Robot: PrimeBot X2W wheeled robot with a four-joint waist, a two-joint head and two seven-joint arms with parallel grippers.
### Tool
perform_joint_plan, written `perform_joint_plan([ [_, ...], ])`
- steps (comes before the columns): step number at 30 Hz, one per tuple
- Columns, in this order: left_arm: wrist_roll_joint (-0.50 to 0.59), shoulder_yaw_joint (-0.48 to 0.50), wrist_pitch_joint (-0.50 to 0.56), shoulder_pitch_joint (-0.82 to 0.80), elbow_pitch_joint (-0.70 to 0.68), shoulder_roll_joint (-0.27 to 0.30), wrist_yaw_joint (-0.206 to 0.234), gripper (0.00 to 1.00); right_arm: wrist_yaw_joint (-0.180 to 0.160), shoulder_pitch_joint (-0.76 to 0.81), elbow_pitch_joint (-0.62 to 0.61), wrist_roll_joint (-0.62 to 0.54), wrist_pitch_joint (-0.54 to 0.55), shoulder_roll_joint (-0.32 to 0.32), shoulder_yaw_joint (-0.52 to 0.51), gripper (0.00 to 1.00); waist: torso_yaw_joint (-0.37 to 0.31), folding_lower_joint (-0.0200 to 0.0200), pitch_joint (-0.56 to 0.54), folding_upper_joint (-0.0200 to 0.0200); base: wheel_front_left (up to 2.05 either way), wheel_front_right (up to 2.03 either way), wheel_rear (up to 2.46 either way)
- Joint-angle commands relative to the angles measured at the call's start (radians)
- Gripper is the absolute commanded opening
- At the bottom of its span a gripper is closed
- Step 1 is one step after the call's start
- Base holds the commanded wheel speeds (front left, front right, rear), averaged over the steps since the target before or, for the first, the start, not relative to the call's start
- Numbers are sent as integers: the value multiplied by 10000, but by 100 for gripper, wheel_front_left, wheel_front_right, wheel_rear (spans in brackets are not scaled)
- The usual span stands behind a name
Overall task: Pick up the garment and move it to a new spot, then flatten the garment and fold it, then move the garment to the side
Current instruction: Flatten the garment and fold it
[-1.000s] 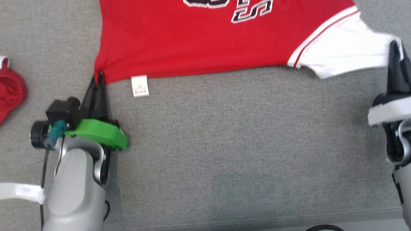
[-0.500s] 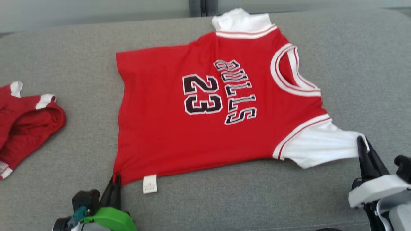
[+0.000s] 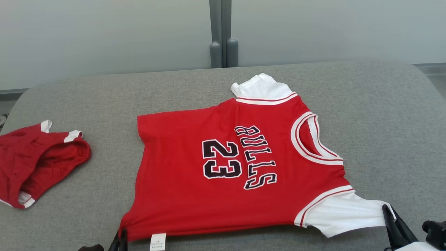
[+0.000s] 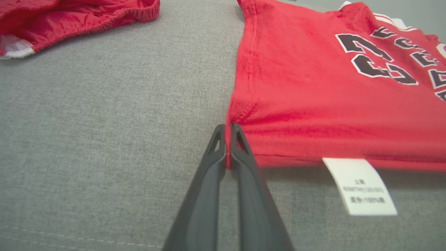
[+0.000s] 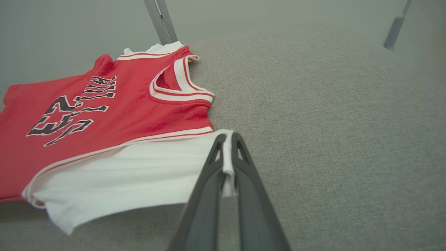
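Observation:
A red jersey (image 3: 195,181) with white sleeves and "BULLS 23" on it lies spread on the grey cushion, neck to the right. My left gripper (image 4: 227,129) is shut on its near hem corner (image 3: 122,233), beside a white care label (image 4: 359,186). My right gripper (image 5: 228,138) is shut on the edge of the near white sleeve (image 3: 348,214). In the head view its dark fingers (image 3: 392,223) rise at the bottom right. The jersey (image 5: 104,104) stretches between the two grips.
Red shorts with white trim (image 3: 35,160) lie crumpled at the left of the cushion (image 3: 383,122). A pale wall with a grey post (image 3: 221,35) stands behind. Bare cushion stretches to the right of the jersey and along the near edge.
The head camera has tilted upward, so the whole jersey, the shorts and the back wall have come into view and both grippers have slid to the bottom edge. Both grips still hold.

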Motion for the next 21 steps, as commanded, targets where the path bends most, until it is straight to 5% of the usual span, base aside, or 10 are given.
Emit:
perform_joint_plan([
  [1, 8, 75, 2, 27, -105, 96, 95, 0, -29, 74, -45, -42, -29, -142, -102, 0, 90, 1, -10, 0, 0, 0, 0],
  [10, -48, -415, 2, -995, -714, 89, 11, 0, -27, -1217, -37, -134, -28, -121, -289, 0, 465, 1, 714, 0, 0, 0, 0],
  [21, -525, -1373, 2, -3022, 214, 82, 507, 0, -26, -4117, 1980, -667, -28, -200, -11, 0, 908, 1, 1914, 0, 0, 0, 0],
])
